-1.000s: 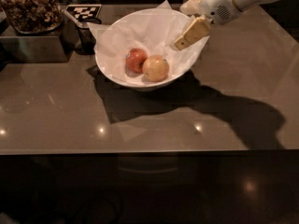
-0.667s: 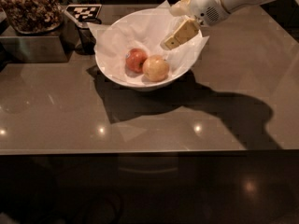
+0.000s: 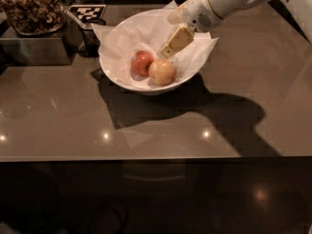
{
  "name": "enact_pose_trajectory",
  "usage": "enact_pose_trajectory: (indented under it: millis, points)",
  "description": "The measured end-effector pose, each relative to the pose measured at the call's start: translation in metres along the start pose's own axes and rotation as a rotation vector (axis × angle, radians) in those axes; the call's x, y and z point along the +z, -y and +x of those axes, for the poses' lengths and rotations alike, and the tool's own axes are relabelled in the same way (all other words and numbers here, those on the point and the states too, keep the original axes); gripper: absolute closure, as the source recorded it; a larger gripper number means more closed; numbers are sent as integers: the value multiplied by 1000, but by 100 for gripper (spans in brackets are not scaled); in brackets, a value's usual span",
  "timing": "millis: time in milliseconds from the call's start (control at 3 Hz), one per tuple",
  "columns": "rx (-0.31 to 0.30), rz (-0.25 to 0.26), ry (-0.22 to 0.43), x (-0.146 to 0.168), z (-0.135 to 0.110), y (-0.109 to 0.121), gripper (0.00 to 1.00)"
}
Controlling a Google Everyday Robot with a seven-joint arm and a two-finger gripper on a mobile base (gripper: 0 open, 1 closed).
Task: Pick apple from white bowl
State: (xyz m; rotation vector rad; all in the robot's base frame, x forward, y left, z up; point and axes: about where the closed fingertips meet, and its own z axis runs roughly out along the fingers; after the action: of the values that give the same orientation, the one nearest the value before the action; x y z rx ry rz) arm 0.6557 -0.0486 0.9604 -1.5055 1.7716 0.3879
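Observation:
The white bowl (image 3: 119, 77), lined with crinkled white paper, sits on the grey-brown counter. Inside it lie the paler yellowish-pink apple (image 3: 162, 71) on the right and a redder apple (image 3: 141, 62) on the left, touching. My gripper (image 3: 170, 47) reaches in from the upper right on a white arm. It hangs over the bowl's inside, just above and to the right of the pale apple, apart from it. Only one tan finger (image 3: 176, 41) shows plainly.
A metal bin (image 3: 36, 45) topped with brown dried items (image 3: 29, 6) stands at the back left. A black-and-white marker card (image 3: 87, 12) lies to the left of the bowl, near the back. The arm's dark shadow (image 3: 214, 111) falls across the counter to the right of the bowl.
My gripper has moved left and down, from over the bowl's right rim to a spot inside the bowl just above the pale apple. The apples have not moved.

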Motion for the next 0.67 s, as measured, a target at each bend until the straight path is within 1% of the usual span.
enact_pose_trajectory:
  millis: [333,667]
  points:
    - [51,17,-65,12,14,-4,24]
    - [106,25,-95,22,31,-8,24]
